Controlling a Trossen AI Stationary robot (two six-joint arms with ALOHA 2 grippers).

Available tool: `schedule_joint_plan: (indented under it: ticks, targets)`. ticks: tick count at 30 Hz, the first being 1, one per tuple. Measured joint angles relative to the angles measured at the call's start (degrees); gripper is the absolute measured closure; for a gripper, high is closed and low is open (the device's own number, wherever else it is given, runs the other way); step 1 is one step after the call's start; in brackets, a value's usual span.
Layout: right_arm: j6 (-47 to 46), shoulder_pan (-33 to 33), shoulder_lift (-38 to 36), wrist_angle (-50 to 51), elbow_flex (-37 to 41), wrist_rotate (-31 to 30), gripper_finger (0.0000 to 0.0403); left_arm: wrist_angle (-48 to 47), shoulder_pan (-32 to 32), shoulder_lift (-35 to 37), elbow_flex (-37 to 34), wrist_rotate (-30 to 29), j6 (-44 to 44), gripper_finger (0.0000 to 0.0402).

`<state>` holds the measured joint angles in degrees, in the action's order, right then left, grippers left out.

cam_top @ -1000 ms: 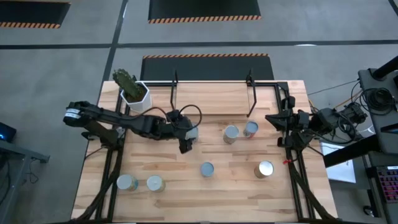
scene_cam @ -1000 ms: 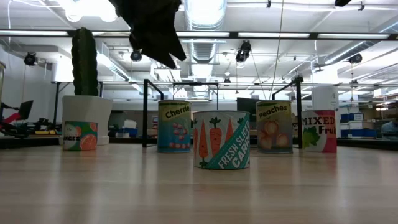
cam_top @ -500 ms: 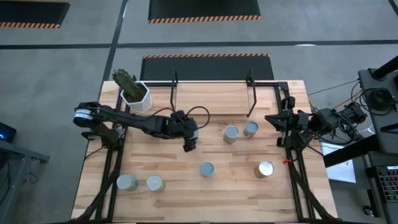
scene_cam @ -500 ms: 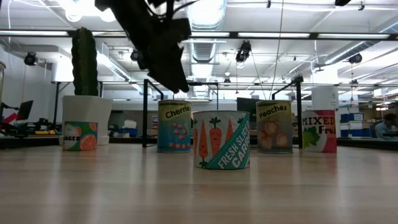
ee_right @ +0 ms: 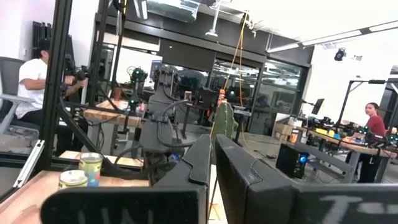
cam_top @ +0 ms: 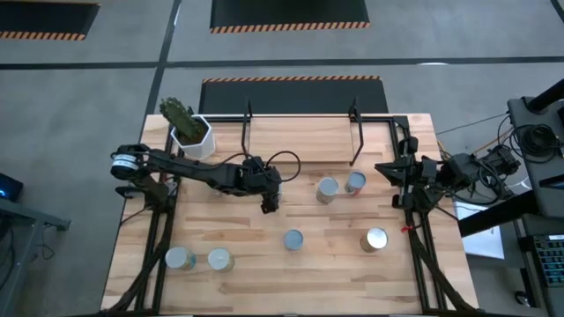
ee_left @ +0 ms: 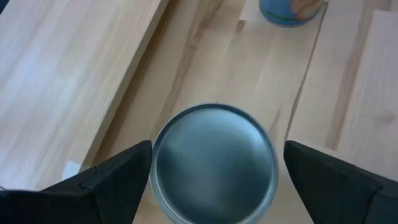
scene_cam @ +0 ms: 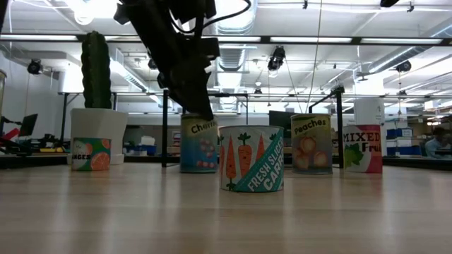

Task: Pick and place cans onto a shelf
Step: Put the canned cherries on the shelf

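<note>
Left gripper (ee_left: 214, 171) is wide open, holding nothing, hovering right over a can (ee_left: 214, 163). Looks like the grab step; next it should lower and squeeze.

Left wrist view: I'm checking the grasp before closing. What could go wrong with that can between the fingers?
The can nearly fills the gap of the open left gripper, so a finger could hit its rim and tip it. The shelf edge lies close beside; a finger might catch it. The right gripper waits aside.
</note>
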<state>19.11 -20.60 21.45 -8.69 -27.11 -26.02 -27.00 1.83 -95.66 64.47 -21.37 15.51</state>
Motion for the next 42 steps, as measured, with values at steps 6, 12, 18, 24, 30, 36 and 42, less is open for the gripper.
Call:
schedule_joint_plan:
  ticks: [6,12,18,24,30,36,42]
  targets:
    - [-0.02,0.00,0.00,0.00,0.00,0.01,0.0390,-1.07,0.26,0.12,1.62,0.22,-0.37,0.0054]
    - [-0.01,0.00,-0.01,0.02,0.00,0.02,0.0390,-1.96,-0.63,0.14,2.27,1.30,-1.99,0.0046]
    - [0.26,-0.02,-0.02,0.30,0.00,0.02,0.0390,-1.94,-1.49,0.14,1.51,2.66,-1.88,0.0044]
    - [0.37,-0.01,-0.02,0.33,0.00,0.02,0.0390,-1.89,-1.66,0.14,1.49,2.99,-1.57,0.0044]
    - [0.37,0.00,-0.02,0.37,0.00,0.02,0.0390,-1.59,-1.86,0.14,1.40,3.37,-1.51,0.0044]
    - [0.02,0.00,-0.02,0.37,0.00,0.02,0.0390,-1.06,-1.84,-1.47,1.38,3.35,-1.40,0.0044]
    - [-0.02,-0.01,-0.01,0.59,0.00,0.03,0.0390,-0.37,-1.84,-2.91,1.36,2.87,-0.20,0.0045]
